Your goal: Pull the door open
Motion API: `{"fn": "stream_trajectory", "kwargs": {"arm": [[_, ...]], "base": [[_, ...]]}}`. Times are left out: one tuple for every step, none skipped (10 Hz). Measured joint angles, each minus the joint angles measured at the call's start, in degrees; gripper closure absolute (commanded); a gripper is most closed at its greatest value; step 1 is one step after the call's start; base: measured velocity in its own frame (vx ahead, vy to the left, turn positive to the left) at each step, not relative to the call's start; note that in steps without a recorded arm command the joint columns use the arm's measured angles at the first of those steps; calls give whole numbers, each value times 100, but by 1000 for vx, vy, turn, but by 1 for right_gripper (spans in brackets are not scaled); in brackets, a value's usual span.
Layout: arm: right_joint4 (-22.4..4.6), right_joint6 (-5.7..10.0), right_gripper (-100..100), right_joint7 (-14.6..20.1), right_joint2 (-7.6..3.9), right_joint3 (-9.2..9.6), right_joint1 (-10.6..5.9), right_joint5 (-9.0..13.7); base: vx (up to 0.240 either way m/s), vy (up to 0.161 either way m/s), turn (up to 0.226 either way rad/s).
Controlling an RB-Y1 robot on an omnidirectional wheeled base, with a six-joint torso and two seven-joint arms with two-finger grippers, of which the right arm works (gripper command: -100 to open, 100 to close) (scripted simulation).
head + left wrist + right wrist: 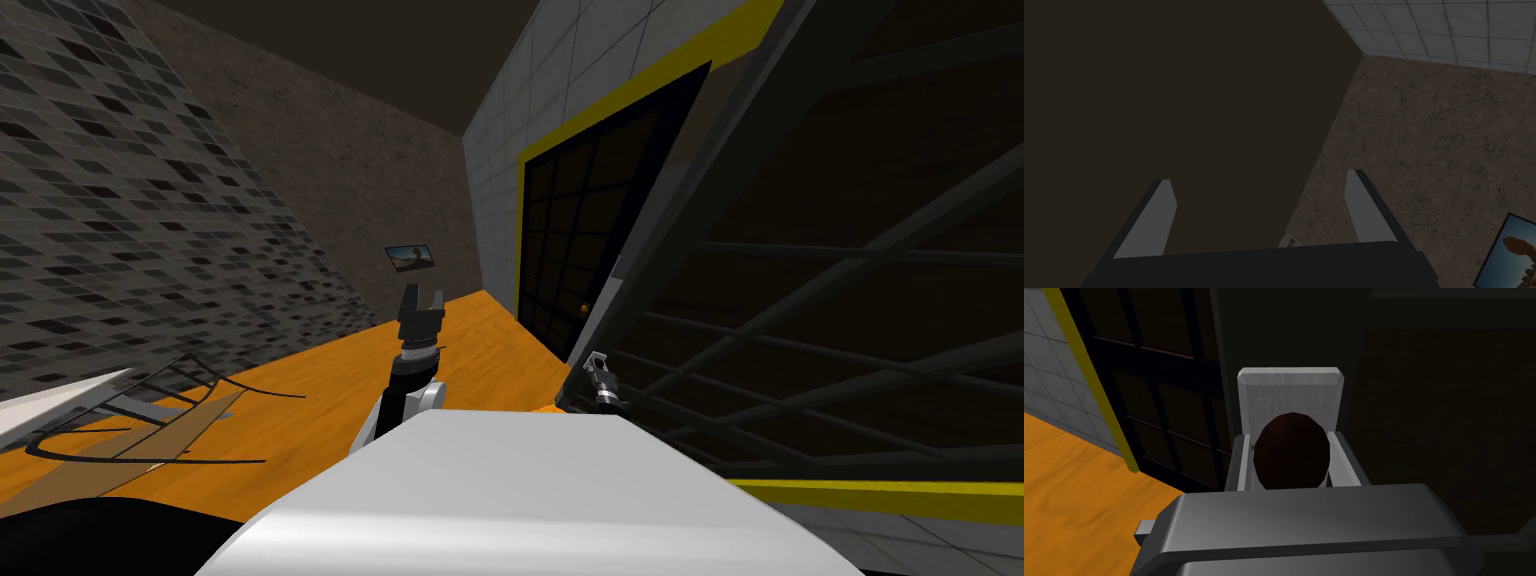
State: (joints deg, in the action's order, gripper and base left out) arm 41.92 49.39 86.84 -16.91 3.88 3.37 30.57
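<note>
Door knob (1292, 450) — contact status? (Operator)

Right gripper (1291, 438) is clamped on it: one finger presses each side of the dark round knob, which stands out from a white plate (1289, 393). (Inspector)

Position and edges? (Operator)

In the head view the door (850, 250), a dark latticed leaf, stands at an angle to the yellow frame (640, 85). Its dark grey free edge lies just beside the clamped hand. A dark gridded panel (580, 230) fills the frame beyond that edge. (Inspector)

Clearance? (Operator)

Orange floor (480, 350) lies open on the robot's left of the leaf, up to the grey tiled wall (500, 180). Furniture with thin dark curved bars (150, 420) sits well apart at far left; its type cannot be told. (Inspector)

Arm pose? (Operator)

Right arm low, reaching forward to the leaf's edge. Left gripper (422, 298) stands raised over the floor, pointing upward, fingers wide apart. (Inspector)
</note>
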Motion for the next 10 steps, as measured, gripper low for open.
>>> {"fn": "stream_trajectory", "kwargs": {"arm": [[2, 9, 100, 67, -30, 76, 1, -45], [-10, -3, 100, 80, -14, 102, 20, -56], [4, 3, 100, 117, -42, 149, 59, -75], [22, 33, 100, 178, -90, 202, 66, -101], [67, 52, 100, 235, -136, 258, 94, -128], [77, 82, 100, 299, -177, 325, 124, -160], [116, 97, 100, 360, -220, 391, 173, -190], [162, 117, 100, 413, -265, 448, 208, -218], [171, 151, 100, 475, -308, 511, 235, -249], [194, 180, 100, 545, -355, 583, 273, -282]], "base": [[-113, 9, 18], [-138, -17, 96], [-222, -15, 98], [-220, -21, 86], [-188, -21, 89], [-173, -20, 90], [-228, -9, 88], [-217, -10, 81], [-230, -31, 97], [-258, -4, 87]]}}
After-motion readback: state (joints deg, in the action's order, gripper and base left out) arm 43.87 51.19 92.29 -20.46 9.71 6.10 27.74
